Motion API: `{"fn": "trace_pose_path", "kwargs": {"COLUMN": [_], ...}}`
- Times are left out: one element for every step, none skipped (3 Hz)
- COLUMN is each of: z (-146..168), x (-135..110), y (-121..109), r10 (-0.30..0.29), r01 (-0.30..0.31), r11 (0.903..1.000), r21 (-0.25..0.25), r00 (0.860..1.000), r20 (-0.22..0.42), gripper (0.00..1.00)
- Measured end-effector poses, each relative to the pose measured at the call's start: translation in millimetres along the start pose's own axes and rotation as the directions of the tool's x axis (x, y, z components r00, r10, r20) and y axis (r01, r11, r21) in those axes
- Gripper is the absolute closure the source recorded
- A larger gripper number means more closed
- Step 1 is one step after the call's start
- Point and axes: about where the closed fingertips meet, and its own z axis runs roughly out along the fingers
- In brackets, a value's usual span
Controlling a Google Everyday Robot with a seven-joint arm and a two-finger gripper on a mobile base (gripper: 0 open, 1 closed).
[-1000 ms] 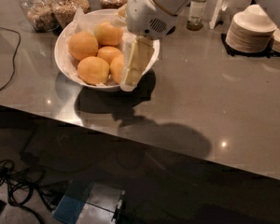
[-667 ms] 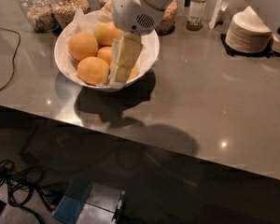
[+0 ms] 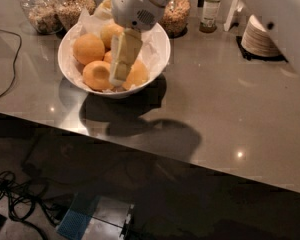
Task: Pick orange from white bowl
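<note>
The white bowl (image 3: 161,52) stands on the grey counter at the upper left, lined with crumpled white paper. Several oranges lie in it: one at the left (image 3: 88,48), one at the front (image 3: 97,75), one at the back (image 3: 112,33) and one at the right (image 3: 138,74). My gripper (image 3: 119,76) hovers above the middle of the bowl. Its pale tip is in view above and between the front orange and the right one. It covers part of the right orange and a smaller one behind it.
Glass jars of grain (image 3: 38,7) (image 3: 176,15) and a bottle (image 3: 210,8) stand behind the bowl. A stack of small white dishes (image 3: 262,36) sits at the back right. A black cable (image 3: 7,70) lies on the counter's left. The counter's front edge runs diagonally below the bowl.
My gripper has moved left over the bowl, from its right rim toward the middle, above the oranges. The oranges and the bowl have not shifted.
</note>
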Motion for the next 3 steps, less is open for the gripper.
{"fn": "trace_pose_path", "kwargs": {"z": [30,52,73], "x": [-6,-16,-13], "y": [-45,-81,-106], "r10": [-0.044,-0.084,-0.085], "r01": [0.048,0.096,0.101], "r11": [0.9980,0.9935,0.9923], "r21": [-0.042,-0.062,-0.073], "r00": [0.994,0.982,0.977], "r20": [0.102,0.168,0.196], "gripper": [0.00,0.00,0.00]}}
